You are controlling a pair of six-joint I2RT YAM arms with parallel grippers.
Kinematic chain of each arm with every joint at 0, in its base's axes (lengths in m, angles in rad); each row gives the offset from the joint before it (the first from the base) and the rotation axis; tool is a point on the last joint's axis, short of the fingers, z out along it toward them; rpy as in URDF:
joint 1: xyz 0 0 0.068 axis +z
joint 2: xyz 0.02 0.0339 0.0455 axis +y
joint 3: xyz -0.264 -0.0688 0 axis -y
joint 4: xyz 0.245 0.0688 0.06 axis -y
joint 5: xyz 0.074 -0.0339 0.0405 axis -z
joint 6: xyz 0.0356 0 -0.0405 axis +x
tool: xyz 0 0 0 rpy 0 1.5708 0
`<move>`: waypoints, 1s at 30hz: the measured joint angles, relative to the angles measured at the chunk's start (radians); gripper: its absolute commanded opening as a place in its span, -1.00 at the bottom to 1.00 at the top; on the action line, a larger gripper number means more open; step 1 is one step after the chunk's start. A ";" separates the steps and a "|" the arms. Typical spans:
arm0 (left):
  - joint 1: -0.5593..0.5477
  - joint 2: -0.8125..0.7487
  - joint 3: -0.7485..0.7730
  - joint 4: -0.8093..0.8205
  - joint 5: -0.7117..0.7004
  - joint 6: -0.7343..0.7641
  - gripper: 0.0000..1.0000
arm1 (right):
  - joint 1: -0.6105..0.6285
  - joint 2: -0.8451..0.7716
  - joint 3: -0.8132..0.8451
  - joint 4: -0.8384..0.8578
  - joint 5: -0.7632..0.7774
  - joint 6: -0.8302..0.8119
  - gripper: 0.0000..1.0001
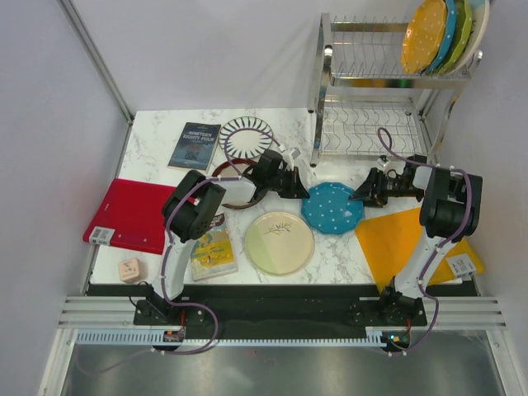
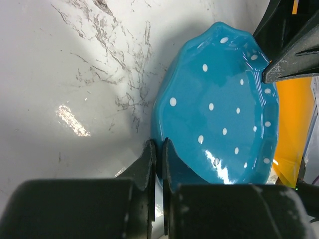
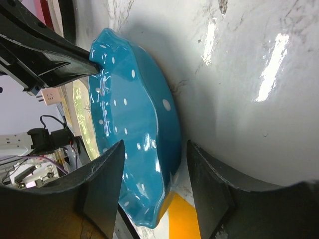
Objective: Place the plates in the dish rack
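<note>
A teal scalloped plate (image 1: 332, 208) with white dots lies on the marble table. My left gripper (image 1: 301, 190) is shut on its left rim; in the left wrist view the jaws (image 2: 159, 149) pinch the edge of the plate (image 2: 219, 114). My right gripper (image 1: 361, 196) is open, and its fingers straddle the opposite rim of the plate (image 3: 134, 124) without closing on it (image 3: 154, 184). A cream-and-green plate (image 1: 279, 242), a striped plate (image 1: 246, 138) and a maroon-rimmed plate (image 1: 235, 188) also lie on the table. The dish rack (image 1: 363, 124) stands at the back right.
The rack's upper shelf holds several upright plates (image 1: 423, 35). A red board (image 1: 132, 214) lies at the left and an orange board (image 1: 408, 243) at the right, just under the teal plate's edge. A dark book (image 1: 195, 145), a small picture book (image 1: 213, 252) and a pink block (image 1: 129, 269) lie nearby.
</note>
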 measured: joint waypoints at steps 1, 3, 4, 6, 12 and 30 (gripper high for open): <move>0.000 0.000 0.000 0.000 0.000 -0.002 -0.95 | 0.001 0.001 0.000 0.002 0.000 0.004 0.21; 0.000 0.000 0.000 0.000 -0.002 -0.007 -0.95 | 0.002 0.001 0.000 0.003 0.000 0.008 0.14; 0.000 0.000 0.000 0.000 -0.003 -0.011 -0.95 | 0.002 0.001 0.000 0.003 0.002 0.008 0.10; 0.000 0.002 0.003 0.000 -0.005 -0.016 -0.95 | 0.002 0.004 0.002 0.002 0.009 0.006 -0.04; -0.001 0.032 0.045 0.000 -0.012 -0.024 -0.95 | 0.002 0.045 0.024 -0.025 0.004 -0.001 -0.12; -0.001 0.040 0.079 0.016 -0.073 -0.039 0.22 | 0.021 0.057 0.082 -0.169 0.016 -0.113 -1.00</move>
